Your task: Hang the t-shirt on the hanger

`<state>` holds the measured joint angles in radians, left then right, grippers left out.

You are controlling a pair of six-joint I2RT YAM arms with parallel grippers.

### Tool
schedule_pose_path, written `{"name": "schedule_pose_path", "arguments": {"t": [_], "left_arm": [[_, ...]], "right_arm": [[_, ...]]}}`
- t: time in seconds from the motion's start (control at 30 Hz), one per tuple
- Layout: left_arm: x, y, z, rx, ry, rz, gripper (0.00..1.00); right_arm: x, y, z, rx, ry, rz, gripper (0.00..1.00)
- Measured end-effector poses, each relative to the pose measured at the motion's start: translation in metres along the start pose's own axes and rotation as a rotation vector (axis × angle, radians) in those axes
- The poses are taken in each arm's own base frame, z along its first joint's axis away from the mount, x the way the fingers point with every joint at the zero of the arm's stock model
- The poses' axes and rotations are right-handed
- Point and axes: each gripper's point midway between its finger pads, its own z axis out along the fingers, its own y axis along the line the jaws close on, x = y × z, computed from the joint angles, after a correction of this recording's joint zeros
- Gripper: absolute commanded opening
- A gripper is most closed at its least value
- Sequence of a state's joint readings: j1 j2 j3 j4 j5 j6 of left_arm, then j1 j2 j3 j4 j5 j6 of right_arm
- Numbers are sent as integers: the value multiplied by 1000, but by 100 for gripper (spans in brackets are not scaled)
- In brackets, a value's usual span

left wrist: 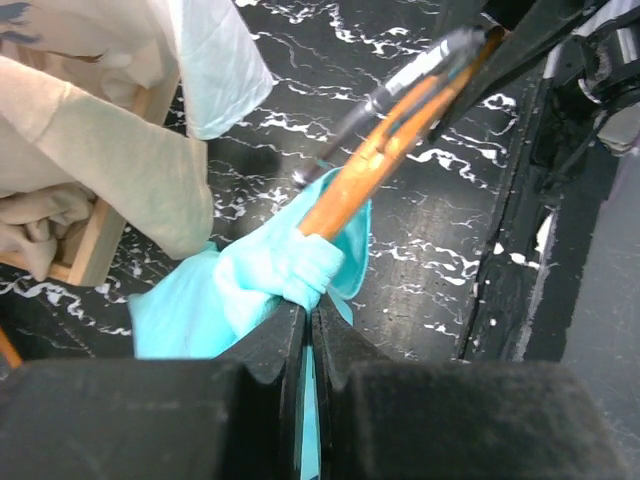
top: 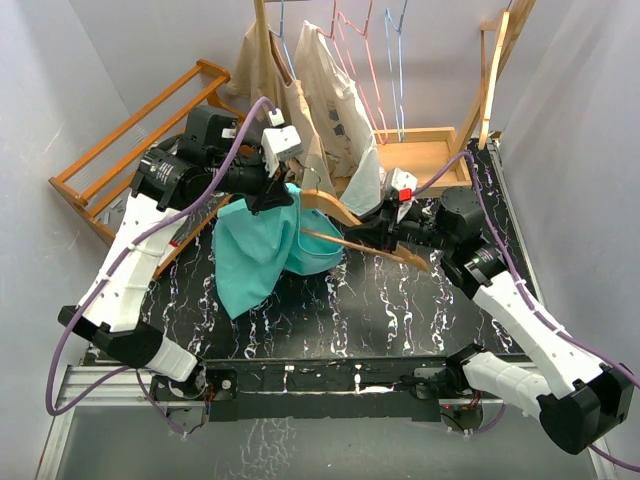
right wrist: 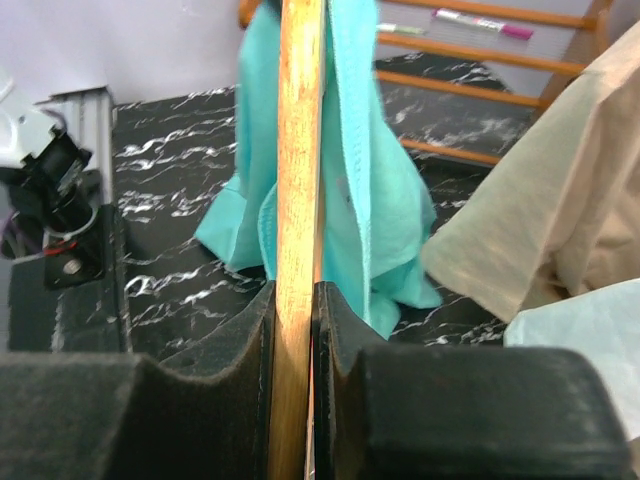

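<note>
so colour-wise: the t-shirt (top: 255,255) is plain teal, the hanger (right wrist: 299,150) a light orangey-brown wood, the table (top: 400,310) black with white marble-ish veining, and the shirts (top: 340,110) at the back are cream-beige with small grey print.

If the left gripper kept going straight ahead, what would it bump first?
The left gripper is pinching the t-shirt; straight beyond that bunch comes the hanger, likely the next thing it meets.

We can read no text anywhere; the grey print on the beige shirts (top: 343,100) is too small to decipher.
</note>
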<state>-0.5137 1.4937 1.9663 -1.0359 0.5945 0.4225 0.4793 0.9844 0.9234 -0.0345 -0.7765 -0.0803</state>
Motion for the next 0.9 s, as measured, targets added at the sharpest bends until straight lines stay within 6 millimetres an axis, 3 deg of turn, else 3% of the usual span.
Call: {"name": "schedule_pose_path", "arguments": {"t": [0.07, 0.2, 0.37, 0.57, 0.9], "left_arm": [[-1, 4, -2, -23, 1, 18, 0], [-8, 24, -2, -104, -20, 70, 0], [-7, 31, 3, -119, -25, 88, 0], [-8, 29, 4, -110, -32, 89, 0], [-11, 17, -17, -126, -46, 109, 0]], "right_arm": [[6, 4, -2, -14, 15, 12, 8], [13, 38, -4, -161, 25, 21, 8], [9, 51, -9, -224, 13, 14, 8], [11, 49, -9, -208, 23, 19, 8], [20, 20, -4, -43, 54, 30, 8]]}}
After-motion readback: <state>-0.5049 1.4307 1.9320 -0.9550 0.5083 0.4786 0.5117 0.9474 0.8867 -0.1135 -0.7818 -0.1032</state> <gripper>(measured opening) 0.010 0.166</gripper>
